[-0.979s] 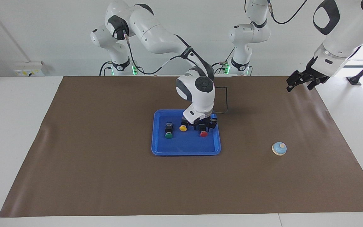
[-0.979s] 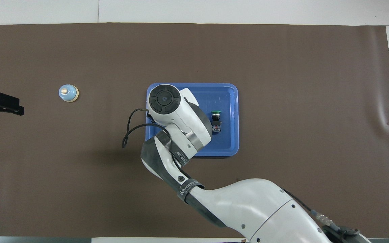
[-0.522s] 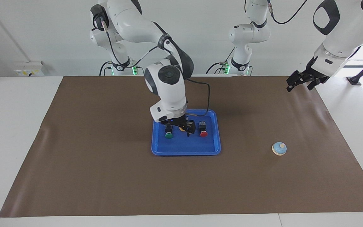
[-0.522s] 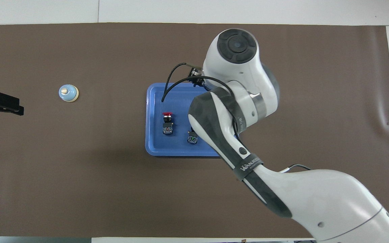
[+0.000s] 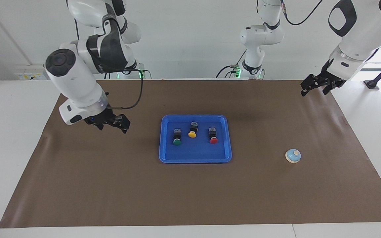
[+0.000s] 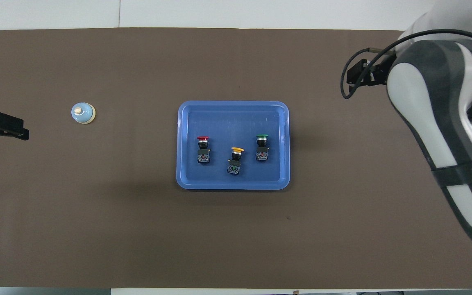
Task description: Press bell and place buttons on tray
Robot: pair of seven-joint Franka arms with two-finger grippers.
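The blue tray (image 5: 195,158) lies in the middle of the brown mat, and it also shows in the overhead view (image 6: 234,185). Three buttons lie in it on their sides: green (image 5: 177,138) (image 6: 262,146), yellow (image 5: 192,131) (image 6: 236,158) and red (image 5: 213,136) (image 6: 203,148). The light-blue bell (image 5: 293,156) (image 6: 83,113) stands on the mat toward the left arm's end. My right gripper (image 5: 114,126) (image 6: 361,76) is open and empty, raised over the mat toward the right arm's end. My left gripper (image 5: 313,87) (image 6: 17,130) waits open above the mat's edge at the left arm's end.
The brown mat (image 5: 190,198) covers most of the white table (image 5: 12,132). The left arm's base (image 5: 253,66) stands at the robots' edge of the table. The right arm's forearm (image 6: 445,135) hangs over the mat's right-arm end.
My right gripper left the red button in the tray, rose, and swung away from the tray to the right arm's end of the mat. The left arm has not moved.
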